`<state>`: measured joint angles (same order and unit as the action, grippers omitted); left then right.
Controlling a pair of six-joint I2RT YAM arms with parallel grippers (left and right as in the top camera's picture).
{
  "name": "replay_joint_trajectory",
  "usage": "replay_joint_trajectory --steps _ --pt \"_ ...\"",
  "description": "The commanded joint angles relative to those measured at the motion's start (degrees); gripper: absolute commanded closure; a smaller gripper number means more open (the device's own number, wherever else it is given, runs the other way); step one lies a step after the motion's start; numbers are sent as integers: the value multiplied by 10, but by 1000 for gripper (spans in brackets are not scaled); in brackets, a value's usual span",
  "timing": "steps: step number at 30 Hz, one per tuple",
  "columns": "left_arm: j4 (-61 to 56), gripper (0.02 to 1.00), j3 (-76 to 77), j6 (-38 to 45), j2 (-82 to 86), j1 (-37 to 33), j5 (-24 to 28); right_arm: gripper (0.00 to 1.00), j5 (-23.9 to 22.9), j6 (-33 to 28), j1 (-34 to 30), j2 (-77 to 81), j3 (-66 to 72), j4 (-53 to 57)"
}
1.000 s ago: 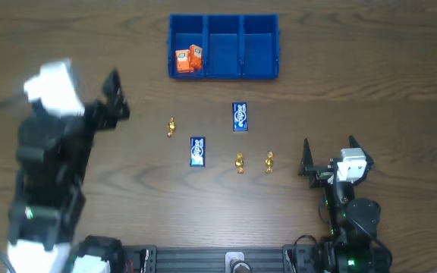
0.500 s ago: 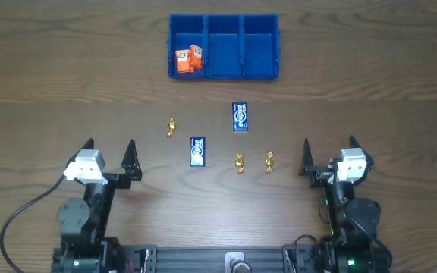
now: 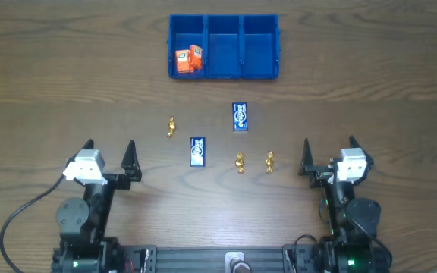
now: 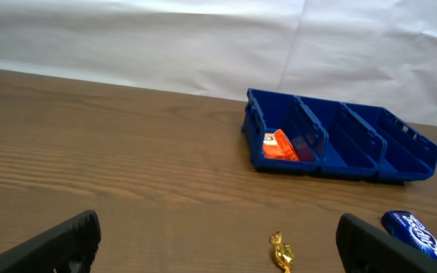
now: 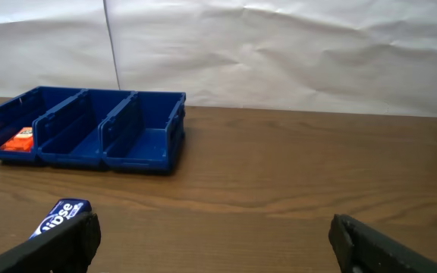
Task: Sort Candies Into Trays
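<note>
Gold-wrapped candies [image 3: 239, 162] and blue-wrapped bars [image 3: 197, 152] lie loose on the wooden table [image 3: 400, 91], between the blue three-bin plastic tray [image 3: 279, 45] — orange candies [image 3: 188, 61] in its left bin — and the black left gripper [image 3: 110, 144] and right gripper [image 3: 329, 142], both with fingers spread wide.

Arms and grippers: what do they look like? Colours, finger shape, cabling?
The left arm and right arm are black, each with a white wrist block. The left gripper and right gripper have black, pointed fingers. A black cable loops off the left arm's wrist.

No legible text.
- Blue candy bar [image 3: 239, 117], desk middle: white lettering, unreadable.
- Second blue bar [image 3: 197, 152], nearer front edge: same.
- Orange candies [image 3: 188, 60]: print too small.
</note>
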<state>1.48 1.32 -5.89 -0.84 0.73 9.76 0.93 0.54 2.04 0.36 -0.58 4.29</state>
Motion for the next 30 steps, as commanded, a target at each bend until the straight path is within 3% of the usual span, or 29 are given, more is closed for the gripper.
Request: replay_joint_trajectory --steps 1,5,7,8,12,16,22,30 --pt "21 20 -10 8 5 -3 6 3 5 -8 -2 -2 2 3" --pt "21 20 -10 8 5 -3 6 3 5 -7 -2 -2 1 -3" --pt "21 20 -10 8 5 -3 6 3 20 93 -2 15 -7 -30" --pt "21 20 -10 8 5 -3 6 3 23 131 -2 71 -54 -16" --pt "21 20 -10 8 5 -3 6 3 58 132 19 285 -251 80" --pt "21 20 -10 8 5 -3 6 3 60 139 124 546 -470 186" --pt "21 20 -10 8 5 -3 6 3 15 251 331 899 -707 332" --pt "21 23 -10 8 5 -3 6 3 -18 415 473 1128 -802 392"
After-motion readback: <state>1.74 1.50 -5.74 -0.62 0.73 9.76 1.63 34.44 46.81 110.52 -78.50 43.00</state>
